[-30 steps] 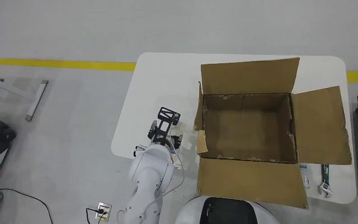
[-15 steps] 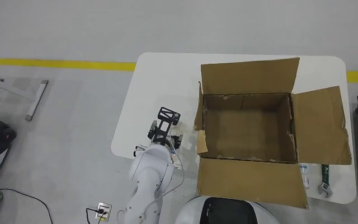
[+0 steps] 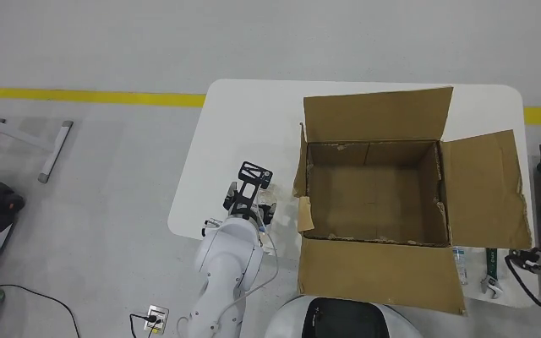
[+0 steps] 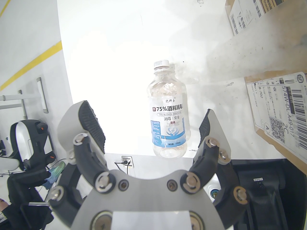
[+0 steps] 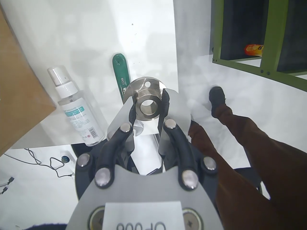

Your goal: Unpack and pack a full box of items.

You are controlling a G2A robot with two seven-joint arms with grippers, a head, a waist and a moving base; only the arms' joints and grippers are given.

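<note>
Fingers (image 5: 165, 101) of the right gripper (image 5: 148, 102) clench a round steel flange (image 5: 144, 86) at the tabletop's (image 5: 96, 25) right edge, likely for boxing; left gripper (image 4: 147, 117) gapes over a clear plastic bottle (image 4: 168, 120).

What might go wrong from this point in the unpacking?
The bottle sits at the edge of the table, under the open left pincer; a skewed close could knock it off. The right pincer grips the steel flange by its hub over the wrench, near the spray bottle; a slip might hit them.
</note>
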